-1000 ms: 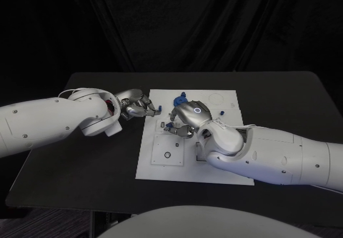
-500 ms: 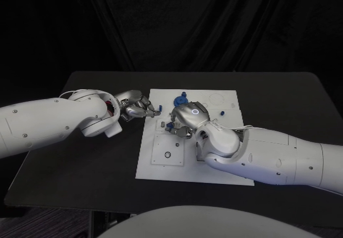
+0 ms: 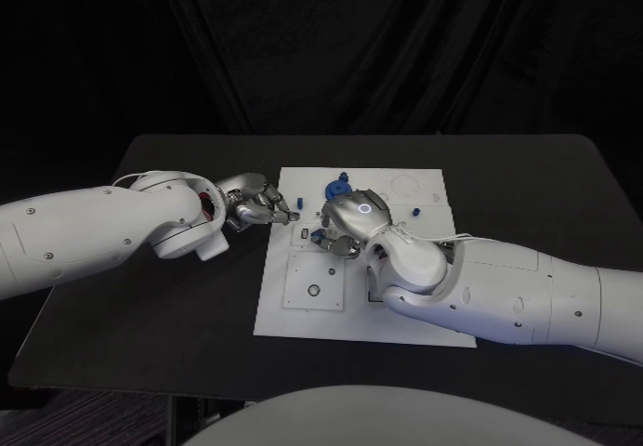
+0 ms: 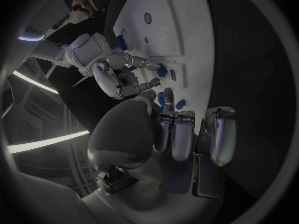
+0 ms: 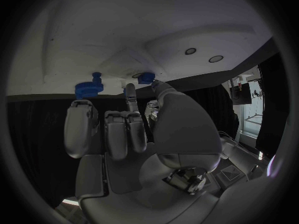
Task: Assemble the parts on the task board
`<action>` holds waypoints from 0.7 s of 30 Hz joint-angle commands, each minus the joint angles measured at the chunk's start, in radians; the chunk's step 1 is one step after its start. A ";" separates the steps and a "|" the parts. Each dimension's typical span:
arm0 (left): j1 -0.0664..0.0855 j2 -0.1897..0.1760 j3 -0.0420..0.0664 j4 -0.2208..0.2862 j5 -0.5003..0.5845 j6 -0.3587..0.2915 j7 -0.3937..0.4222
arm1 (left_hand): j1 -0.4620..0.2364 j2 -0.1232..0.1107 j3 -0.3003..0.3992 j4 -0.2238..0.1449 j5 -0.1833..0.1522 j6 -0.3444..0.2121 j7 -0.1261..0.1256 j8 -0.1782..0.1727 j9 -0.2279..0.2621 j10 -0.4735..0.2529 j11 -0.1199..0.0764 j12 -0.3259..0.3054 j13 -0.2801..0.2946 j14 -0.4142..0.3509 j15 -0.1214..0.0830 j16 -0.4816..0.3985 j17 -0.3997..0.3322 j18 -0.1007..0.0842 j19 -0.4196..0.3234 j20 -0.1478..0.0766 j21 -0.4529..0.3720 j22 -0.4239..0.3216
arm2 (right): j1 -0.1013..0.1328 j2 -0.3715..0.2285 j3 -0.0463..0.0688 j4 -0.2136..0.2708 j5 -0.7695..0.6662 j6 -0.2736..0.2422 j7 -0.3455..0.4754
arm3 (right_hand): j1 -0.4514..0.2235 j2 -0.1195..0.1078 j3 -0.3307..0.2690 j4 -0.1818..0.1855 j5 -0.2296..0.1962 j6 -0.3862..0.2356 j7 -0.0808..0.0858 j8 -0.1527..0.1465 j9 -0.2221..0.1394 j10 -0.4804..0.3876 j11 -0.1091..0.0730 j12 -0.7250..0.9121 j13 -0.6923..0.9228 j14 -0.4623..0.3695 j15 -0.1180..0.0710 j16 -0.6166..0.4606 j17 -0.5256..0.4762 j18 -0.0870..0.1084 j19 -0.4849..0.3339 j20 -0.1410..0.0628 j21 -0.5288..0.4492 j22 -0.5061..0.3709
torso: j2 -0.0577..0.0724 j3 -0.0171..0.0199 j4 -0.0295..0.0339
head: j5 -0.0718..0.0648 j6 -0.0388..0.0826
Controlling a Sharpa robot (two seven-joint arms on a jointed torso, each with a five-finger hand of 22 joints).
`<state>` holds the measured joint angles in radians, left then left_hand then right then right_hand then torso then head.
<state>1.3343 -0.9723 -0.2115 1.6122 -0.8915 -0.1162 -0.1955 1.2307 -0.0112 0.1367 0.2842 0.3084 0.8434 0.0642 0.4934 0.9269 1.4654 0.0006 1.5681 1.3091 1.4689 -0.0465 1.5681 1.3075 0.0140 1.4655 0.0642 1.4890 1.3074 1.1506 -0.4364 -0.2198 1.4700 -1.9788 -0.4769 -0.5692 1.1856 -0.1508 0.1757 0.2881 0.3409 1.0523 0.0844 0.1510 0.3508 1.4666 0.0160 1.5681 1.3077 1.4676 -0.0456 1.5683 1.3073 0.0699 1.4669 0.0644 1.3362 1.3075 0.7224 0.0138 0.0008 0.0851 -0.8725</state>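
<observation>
My right hand has its fingers curled over the task board, a blue part at their tips; whether they hold it I cannot tell; left hand fingers curled, empty, beside the board

A black worktop with rounded corners fills the middle of the head view. Behind it, across the upper part of the frame, hangs a black curtain in loose vertical folds. At the lower left corner, below the worktop's edge, a strip of dark floor shows. The light is dim.
</observation>
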 commanded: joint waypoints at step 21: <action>-0.007 0.010 0.001 -0.009 0.007 0.033 -0.003 | 0.016 0.003 -0.007 0.002 0.020 -0.008 -0.005 0.010 -0.006 0.105 -0.009 0.003 0.262 0.102 -0.008 0.003 0.263 0.018 0.026 -0.006 -0.016 0.220 | -0.014 0.019 0.001 -0.024 0.060 -0.012 0.036 | 0.113 -0.009 0.044 -0.038 0.101 0.009 -0.008 -0.003 0.042 0.104 -0.014 0.003 0.263 0.103 -0.014 0.003 0.263 -0.014 0.006 -0.014 -0.005 0.190 | 0.001 -0.0020 0.0027 | -0.007 0.000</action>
<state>1.3291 -0.9639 -0.2114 1.6027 -0.8897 -0.0981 -0.2034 1.2348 -0.0071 0.1339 0.2870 0.3247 0.8397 0.0605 0.4971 0.9216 1.4654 0.0006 1.5681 1.3091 1.4652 -0.0501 1.5681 1.3074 0.0140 1.4655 0.0643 1.4767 1.3074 1.1399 -0.4179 -0.2195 1.4480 -1.9479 -0.4719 -0.5522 1.2881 -0.1606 0.2145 0.2548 0.4264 1.0559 0.0807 0.1509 0.3891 1.4667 0.0088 1.5680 1.3079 1.4682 -0.0520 1.5683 1.3074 0.0699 1.4670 0.0571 1.3361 1.3074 0.7224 0.0118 0.0026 0.0785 -0.8725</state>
